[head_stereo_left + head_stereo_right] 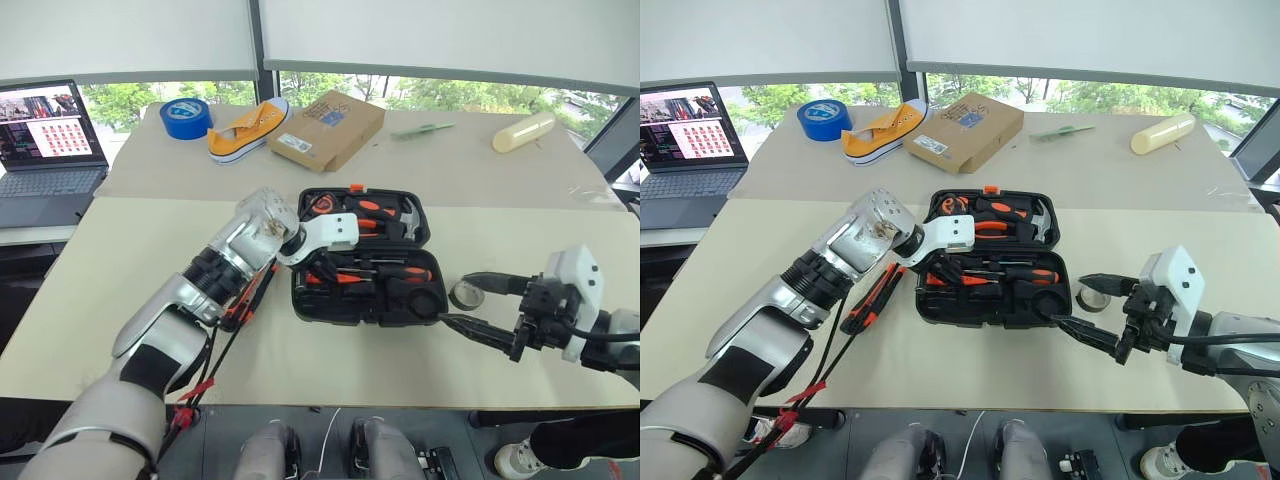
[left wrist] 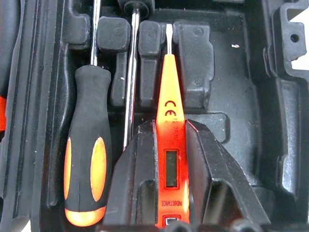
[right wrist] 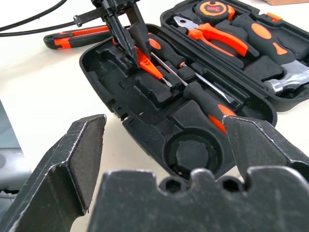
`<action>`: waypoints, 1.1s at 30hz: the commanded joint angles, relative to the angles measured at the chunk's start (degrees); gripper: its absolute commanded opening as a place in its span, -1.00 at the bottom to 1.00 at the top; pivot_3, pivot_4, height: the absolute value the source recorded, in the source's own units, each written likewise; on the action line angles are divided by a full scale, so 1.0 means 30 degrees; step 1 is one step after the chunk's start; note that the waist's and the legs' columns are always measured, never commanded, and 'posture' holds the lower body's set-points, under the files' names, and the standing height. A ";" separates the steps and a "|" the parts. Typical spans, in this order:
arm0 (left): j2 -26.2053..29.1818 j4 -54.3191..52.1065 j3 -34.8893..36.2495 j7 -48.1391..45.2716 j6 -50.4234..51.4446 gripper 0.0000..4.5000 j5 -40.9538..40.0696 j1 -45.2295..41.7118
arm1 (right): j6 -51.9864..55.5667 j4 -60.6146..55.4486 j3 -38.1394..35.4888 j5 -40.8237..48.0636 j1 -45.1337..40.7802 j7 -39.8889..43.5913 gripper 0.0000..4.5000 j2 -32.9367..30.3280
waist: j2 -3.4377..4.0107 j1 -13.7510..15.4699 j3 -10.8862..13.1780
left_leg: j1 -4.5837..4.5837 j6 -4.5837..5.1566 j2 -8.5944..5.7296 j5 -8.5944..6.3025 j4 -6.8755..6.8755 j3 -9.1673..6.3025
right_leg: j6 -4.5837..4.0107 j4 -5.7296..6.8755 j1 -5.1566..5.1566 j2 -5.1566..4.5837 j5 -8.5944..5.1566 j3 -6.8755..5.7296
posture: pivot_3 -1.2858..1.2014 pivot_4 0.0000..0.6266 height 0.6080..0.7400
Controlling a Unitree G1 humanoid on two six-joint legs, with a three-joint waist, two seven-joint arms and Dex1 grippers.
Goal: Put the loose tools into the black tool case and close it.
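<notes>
While the left pincer (image 3: 129, 41) grips the red tester screwdriver (image 2: 170, 145) over its slot in the open black tool case (image 1: 330, 305), the right pincer (image 1: 478, 308) hangs wide open beside the small tape roll (image 1: 466, 295) on the counter (image 1: 120, 280); the utility knife (image 1: 868, 298) lies left of the case.

Left pincer (image 3: 129, 42) tips hard to tell from the black case in head views. Utility knife (image 1: 868, 298) beside black tool case (image 1: 992, 312) partly covered by left arm. Laptop (image 1: 45, 150) cut by edge.
</notes>
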 commanded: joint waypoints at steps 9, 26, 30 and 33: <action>-0.0530 0.0865 0.0111 -0.0712 -0.0021 -0.39 0.0186 -0.0217 | -0.0669 -0.0404 -0.0274 0.0131 -0.0217 -0.0582 1.00 0.0200 | -0.0002 -0.0043 -0.0001 | -0.0001 0.0006 0.0003 -0.0003 0.0001 -0.0002 | -0.0012 0.0000 -0.0001 0.0001 0.0007 0.0001 | 0.03 -0.52 0.87; 0.0891 -0.2156 0.6204 -0.0352 -0.2803 -0.45 -0.4532 0.2942 | -0.0518 0.0117 0.0019 0.0164 -0.0635 -0.0444 1.00 0.0082 | 0.0003 -0.0030 -0.0003 | -0.0007 0.0005 0.0005 -0.0003 0.0048 -0.0012 | -0.0015 0.0022 0.0008 -0.0005 0.0011 -0.0005 | 0.03 -0.52 0.87; -0.0230 -0.1418 0.7199 0.0945 -0.4605 -0.99 -0.5124 0.3927 | -0.0381 0.0352 0.0177 0.0188 -0.0935 -0.0236 1.00 -0.0098 | 0.0003 0.0054 -0.0003 | -0.0018 0.0005 0.0006 -0.0003 0.0069 -0.0015 | -0.0020 0.0027 0.0007 -0.0006 0.0015 -0.0016 | 0.03 -0.52 0.87; -0.0640 -0.0450 0.6638 0.1598 -0.6198 -0.99 -0.4362 0.4527 | -0.0226 0.0520 0.0361 0.0237 -0.1349 -0.0197 1.00 -0.0252 | 0.0003 0.0053 -0.0004 | -0.0014 0.0009 0.0005 -0.0005 0.0085 -0.0013 | -0.0019 0.0034 0.0015 -0.0006 0.0017 -0.0014 | 0.03 -0.52 0.87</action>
